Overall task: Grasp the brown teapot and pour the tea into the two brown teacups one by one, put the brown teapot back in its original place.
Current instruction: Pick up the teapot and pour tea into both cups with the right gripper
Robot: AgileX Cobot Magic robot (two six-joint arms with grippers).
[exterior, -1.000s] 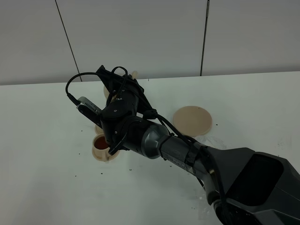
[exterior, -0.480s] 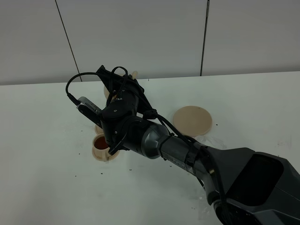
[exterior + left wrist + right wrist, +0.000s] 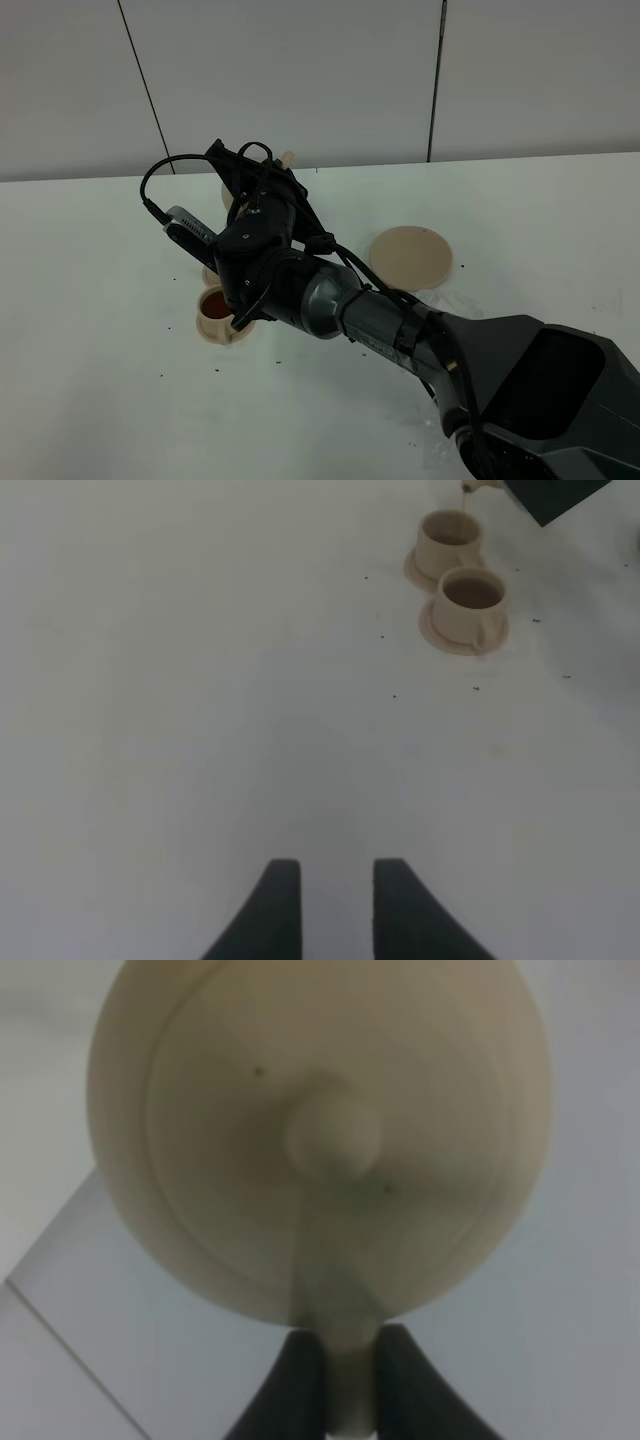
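Observation:
My right gripper [image 3: 350, 1338] is shut on the loop handle of the brown teapot [image 3: 320, 1140], seen from above with its lid knob [image 3: 332, 1138]. In the high view the right arm [image 3: 265, 245] reaches across to the left and hides most of the teapot [image 3: 229, 190]. A teacup [image 3: 215, 304] holding dark tea stands on its saucer; the second is hidden behind the arm. The left wrist view shows both teacups, the near one [image 3: 472, 595] with tea and the far one [image 3: 449, 538] under the teapot's spout [image 3: 482, 485]. My left gripper [image 3: 336, 865] is open and empty, well away from the cups.
The flat round tan saucer [image 3: 411, 256] lies bare to the right of the arm. The white table [image 3: 90, 300] carries small dark specks around the cups. A grey panelled wall [image 3: 330, 70] stands behind the table.

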